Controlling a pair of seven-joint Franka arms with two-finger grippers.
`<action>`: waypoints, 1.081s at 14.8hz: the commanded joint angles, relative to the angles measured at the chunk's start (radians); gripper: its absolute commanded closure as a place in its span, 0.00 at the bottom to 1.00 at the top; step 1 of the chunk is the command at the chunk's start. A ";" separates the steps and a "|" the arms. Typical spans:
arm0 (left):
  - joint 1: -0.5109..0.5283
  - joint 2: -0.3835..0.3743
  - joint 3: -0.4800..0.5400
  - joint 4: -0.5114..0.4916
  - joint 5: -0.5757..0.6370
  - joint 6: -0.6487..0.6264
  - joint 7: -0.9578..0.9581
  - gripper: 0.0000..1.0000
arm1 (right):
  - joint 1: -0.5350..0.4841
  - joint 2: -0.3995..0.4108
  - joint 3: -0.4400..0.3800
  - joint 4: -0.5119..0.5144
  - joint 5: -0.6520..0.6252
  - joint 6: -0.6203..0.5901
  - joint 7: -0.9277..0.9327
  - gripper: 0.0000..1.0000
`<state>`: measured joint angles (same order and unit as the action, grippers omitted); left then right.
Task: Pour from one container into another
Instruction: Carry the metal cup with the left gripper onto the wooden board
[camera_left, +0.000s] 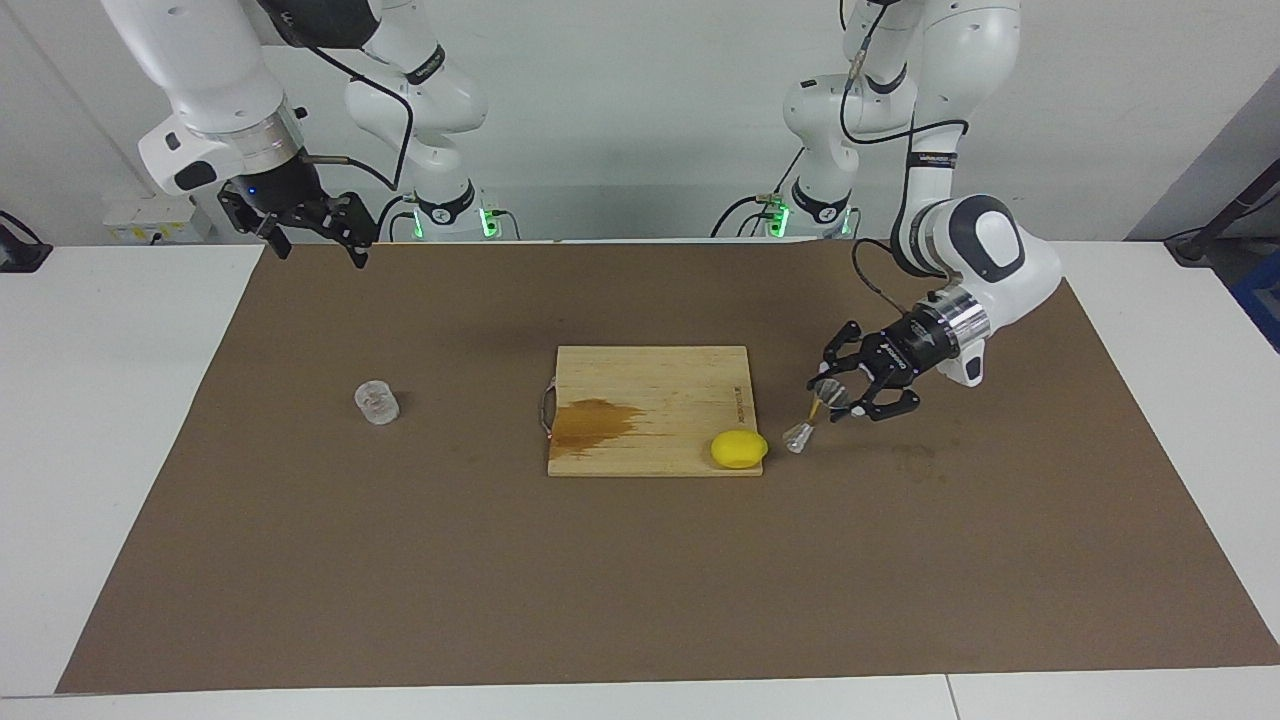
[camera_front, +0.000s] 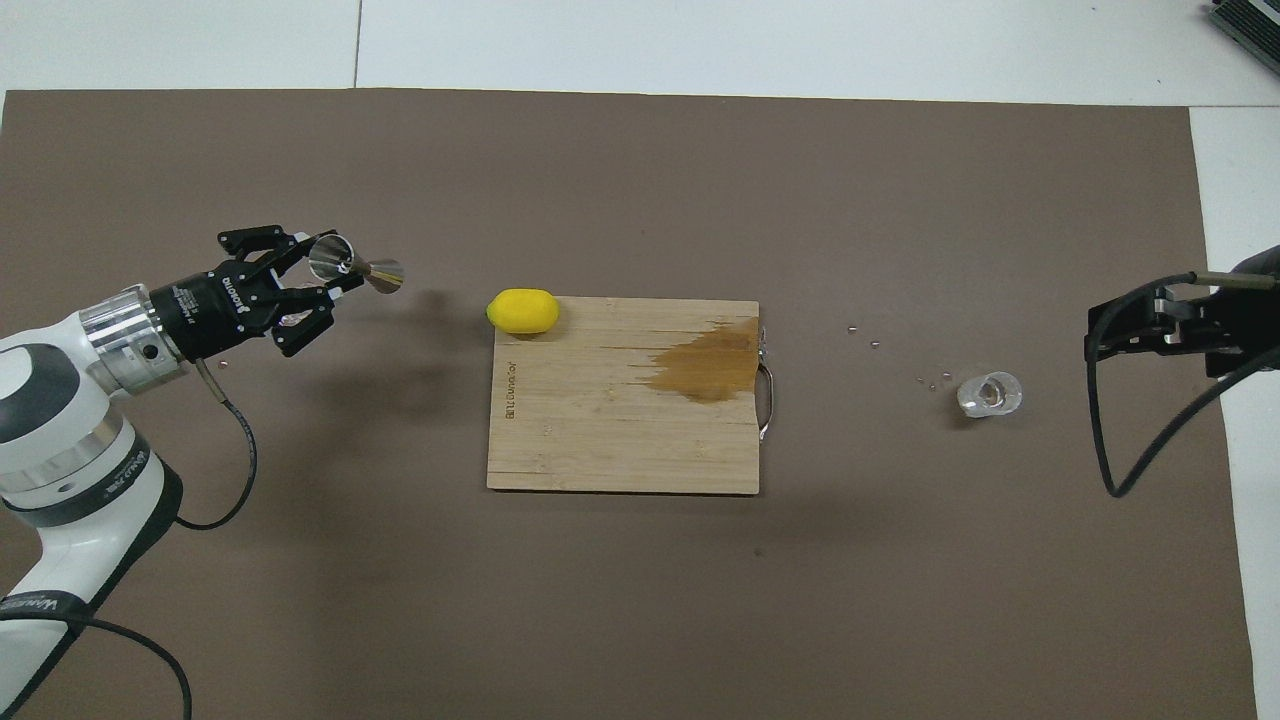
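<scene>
Here the silver jigger (camera_left: 812, 418) hangs in the air at the right of centre in the facing view, tilted steeply, one cone caught in the left gripper (camera_left: 836, 397) and the free cone pointing down and toward the lemon (camera_left: 739, 449). The gripper's fingertips are clamped on the upper cone, with the outer links splayed to either side. In the overhead view the jigger (camera_front: 352, 269) shows at the left of the frame, lying almost sideways, its open mouth turned toward the gripper (camera_front: 318, 283) and its other cone aimed at the lemon (camera_front: 522, 311). It is over the brown mat (camera_left: 640, 580), just beside the cutting board's end, not touching it.

The clear glass tumbler (camera_left: 377, 403) stands upright on the mat at the left of the facing view, well apart from the jigger, toward the right arm's end of the table; in the overhead view the tumbler (camera_front: 989, 394) sits at the right, with a few small droplets (camera_front: 862, 335) scattered on the mat between it and the board.

The right gripper (camera_left: 322, 232) waits up in the upper left of the facing view, over the mat's edge, its jaws spread wide and holding nothing; in the overhead view it (camera_front: 1125, 333) shows at the right edge.

The wooden cutting board (camera_left: 690, 375) lies at mid-frame with a dark wet stain (camera_left: 595, 419) near its handle end, and the lemon rests on its corner
</scene>
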<state>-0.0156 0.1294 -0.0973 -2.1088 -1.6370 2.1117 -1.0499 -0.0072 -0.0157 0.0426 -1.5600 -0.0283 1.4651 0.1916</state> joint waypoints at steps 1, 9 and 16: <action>-0.142 -0.017 0.010 0.013 -0.082 0.129 -0.024 1.00 | -0.016 -0.018 0.003 -0.020 0.019 0.008 -0.023 0.00; -0.516 0.064 0.010 0.074 -0.190 0.554 -0.033 1.00 | -0.014 -0.018 0.003 -0.020 0.019 0.008 -0.023 0.00; -0.644 0.177 0.011 0.178 -0.202 0.639 -0.030 1.00 | -0.016 -0.018 0.003 -0.020 0.019 0.008 -0.023 0.00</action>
<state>-0.6382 0.2879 -0.1031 -1.9622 -1.8192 2.7312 -1.0746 -0.0072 -0.0157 0.0426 -1.5600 -0.0283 1.4651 0.1916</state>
